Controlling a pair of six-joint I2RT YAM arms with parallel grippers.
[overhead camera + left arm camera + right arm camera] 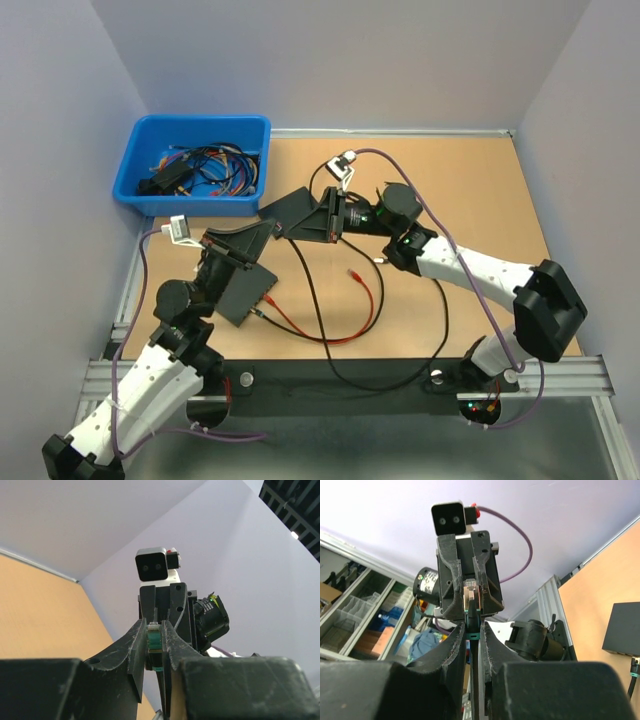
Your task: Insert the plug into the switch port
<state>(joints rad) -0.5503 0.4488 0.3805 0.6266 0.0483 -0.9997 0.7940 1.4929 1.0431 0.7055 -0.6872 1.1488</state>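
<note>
The plug (153,638), clear-tipped with a green body, is held up in the air between my two grippers. My left gripper (155,630) is shut on the plug, with the tip pointing up in its camera view. Facing it, my right gripper (472,630) is shut on the plug's black boot (472,616) just behind the green band. From above, both grippers meet tip to tip, left gripper (266,233) and right gripper (282,222). The black switch (243,292) lies flat on the table below the left gripper; it also shows as the switch (622,629) at the right wrist view's edge.
A blue bin (170,203) full of several cables stands at the back left. A red cable (352,300) runs from the switch across the table's middle. The black cable (318,310) trails down from the plug toward the front rail (340,385).
</note>
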